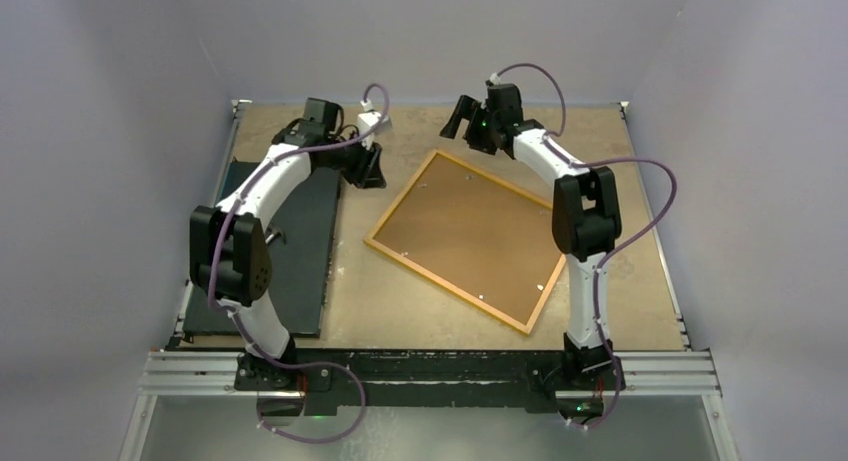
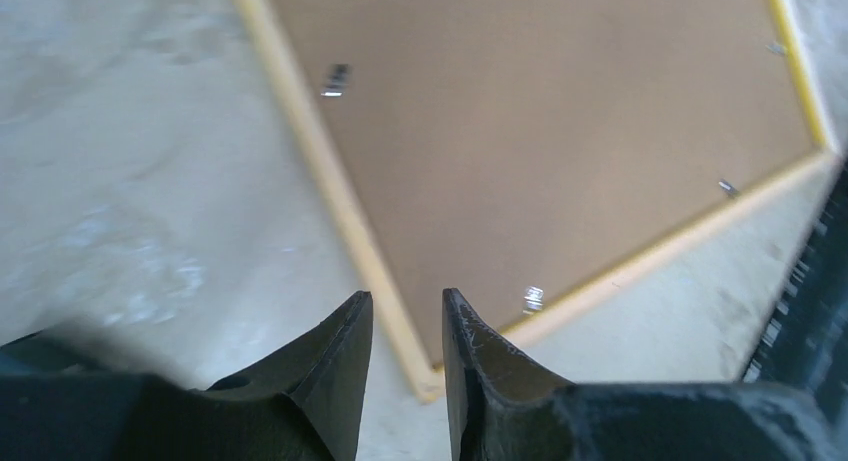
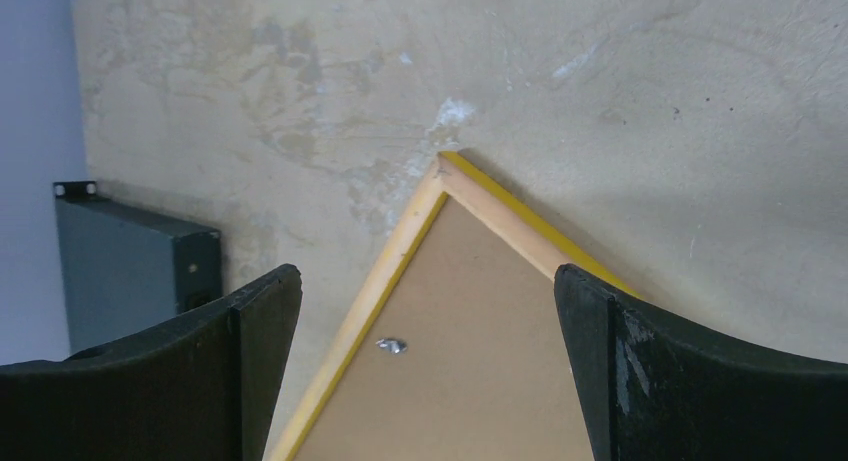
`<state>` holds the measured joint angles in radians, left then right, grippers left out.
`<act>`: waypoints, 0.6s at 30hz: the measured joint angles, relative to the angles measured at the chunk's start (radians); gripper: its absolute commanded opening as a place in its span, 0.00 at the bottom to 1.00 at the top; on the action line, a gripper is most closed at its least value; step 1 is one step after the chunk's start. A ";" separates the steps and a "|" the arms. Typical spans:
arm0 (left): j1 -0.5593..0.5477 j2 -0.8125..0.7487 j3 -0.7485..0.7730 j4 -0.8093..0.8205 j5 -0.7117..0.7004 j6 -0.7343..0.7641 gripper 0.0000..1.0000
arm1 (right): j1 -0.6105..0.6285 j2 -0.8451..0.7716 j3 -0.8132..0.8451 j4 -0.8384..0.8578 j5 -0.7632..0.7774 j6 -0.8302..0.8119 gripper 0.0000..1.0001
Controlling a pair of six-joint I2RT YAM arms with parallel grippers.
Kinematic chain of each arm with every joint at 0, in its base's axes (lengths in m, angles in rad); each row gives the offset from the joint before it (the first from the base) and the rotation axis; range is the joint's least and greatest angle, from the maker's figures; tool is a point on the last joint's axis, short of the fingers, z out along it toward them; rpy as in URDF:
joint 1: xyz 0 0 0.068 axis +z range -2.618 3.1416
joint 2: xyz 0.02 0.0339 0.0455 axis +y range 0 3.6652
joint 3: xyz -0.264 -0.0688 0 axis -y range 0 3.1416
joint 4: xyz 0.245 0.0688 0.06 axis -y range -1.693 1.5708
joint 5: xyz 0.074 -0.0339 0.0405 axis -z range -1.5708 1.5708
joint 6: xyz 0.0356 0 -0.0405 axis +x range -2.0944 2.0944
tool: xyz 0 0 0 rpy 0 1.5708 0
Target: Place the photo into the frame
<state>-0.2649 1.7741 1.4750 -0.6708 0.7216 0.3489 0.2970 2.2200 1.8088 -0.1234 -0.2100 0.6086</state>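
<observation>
The frame (image 1: 401,196) lies flat and turned at an angle mid-table, its yellow-orange border around a plain brown backing board (image 1: 470,236) held by small metal tabs (image 2: 532,299). The photo is not in view. My left gripper (image 1: 368,166) hovers by the frame's far-left side. In the left wrist view (image 2: 405,296) its jaws stand a narrow gap apart and empty above a frame (image 2: 325,171) corner. My right gripper (image 1: 458,116) is wide open and empty above the frame's far corner (image 3: 440,166). It also shows in the right wrist view (image 3: 428,276).
A black flat board (image 1: 290,251) lies along the left side of the table, under the left arm; its end shows in the right wrist view (image 3: 130,271). Grey walls enclose the table on three sides. The arm bases and a metal rail (image 1: 430,371) line the near edge.
</observation>
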 measured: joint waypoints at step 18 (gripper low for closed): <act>0.059 0.339 0.004 0.260 -0.001 -0.227 0.26 | 0.068 -0.366 -0.522 0.163 -0.025 0.087 0.99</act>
<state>-0.2062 2.1128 1.4792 -0.4110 0.7208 0.1215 0.3653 1.8538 1.2865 0.0391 -0.2352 0.6956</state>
